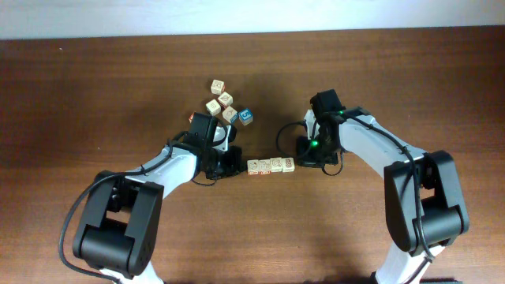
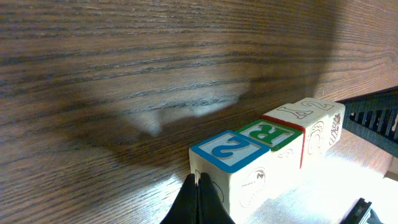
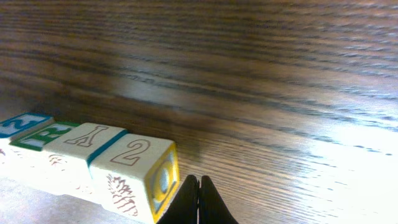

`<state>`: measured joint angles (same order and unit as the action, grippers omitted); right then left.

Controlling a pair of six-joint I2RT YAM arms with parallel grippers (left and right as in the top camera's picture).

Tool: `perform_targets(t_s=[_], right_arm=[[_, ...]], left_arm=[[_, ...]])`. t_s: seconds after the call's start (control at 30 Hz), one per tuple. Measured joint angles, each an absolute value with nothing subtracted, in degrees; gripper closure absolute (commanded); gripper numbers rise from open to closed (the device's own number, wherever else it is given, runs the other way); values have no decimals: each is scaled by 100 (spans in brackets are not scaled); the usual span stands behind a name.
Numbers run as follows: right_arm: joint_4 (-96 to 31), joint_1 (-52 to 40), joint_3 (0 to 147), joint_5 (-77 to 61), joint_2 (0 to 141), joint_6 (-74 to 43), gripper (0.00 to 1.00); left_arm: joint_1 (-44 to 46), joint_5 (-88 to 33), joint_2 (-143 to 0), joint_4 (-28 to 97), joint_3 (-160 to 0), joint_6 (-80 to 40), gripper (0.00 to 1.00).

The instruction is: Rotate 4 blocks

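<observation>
Four pale alphabet blocks (image 1: pixel 271 166) lie in a tight row mid-table. In the left wrist view the row runs from a blue "2" block (image 2: pixel 225 149) past a green "R" block (image 2: pixel 273 133) to two blocks with uncoloured characters on top. My left gripper (image 2: pixel 199 182) is shut, its tips against the end face of the blue "2" block. In the right wrist view the nearest block (image 3: pixel 127 155) has a "2" on top and a yellow-framed end face. My right gripper (image 3: pixel 198 182) is shut, empty, right beside that face. From overhead, the left gripper (image 1: pixel 239 163) and right gripper (image 1: pixel 301 160) flank the row.
Behind the left arm stands a loose cluster of other cubes (image 1: pixel 222 100), with a blue-topped cube (image 1: pixel 246 117) at its right and a red cube (image 1: pixel 192 118) at its left. The table's far edge (image 1: pixel 252 31) meets a white wall.
</observation>
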<state>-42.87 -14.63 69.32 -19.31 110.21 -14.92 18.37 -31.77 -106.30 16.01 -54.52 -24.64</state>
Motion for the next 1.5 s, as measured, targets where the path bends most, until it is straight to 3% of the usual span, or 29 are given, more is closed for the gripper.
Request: perform_targets(t_s=[0.17,0.3,1.07,1.2,1.27,1.5], right_arm=[[-3677,-1761,7395,-1758,11028,-1061,96],[-3288,-2246,7400,-1710,11034,-1745,96],[-3632,-2355,7533,-1723,11277,-1907,96],[-5127,-1109,8147,-2768,11192,-932,96],[-4921,-504,7485,-3492,11177,-95,96],[-4497,-427,6908,-3913,11159,220,96]], left_arm=[[1837,-3175,-10630,1549,-5452,-2464,100],[1837,-3175,-10630,1544,-5452,-2464,100],[1837,-3173,-10630,1518,-5452,-2464,100],[1837,-3168,-10630,1549,-5452,-2464,100],[1837,-3157,-10630,1553,-5452,-2464,100],[1721,-3395,-10630,1404,-5450,-2231,100]])
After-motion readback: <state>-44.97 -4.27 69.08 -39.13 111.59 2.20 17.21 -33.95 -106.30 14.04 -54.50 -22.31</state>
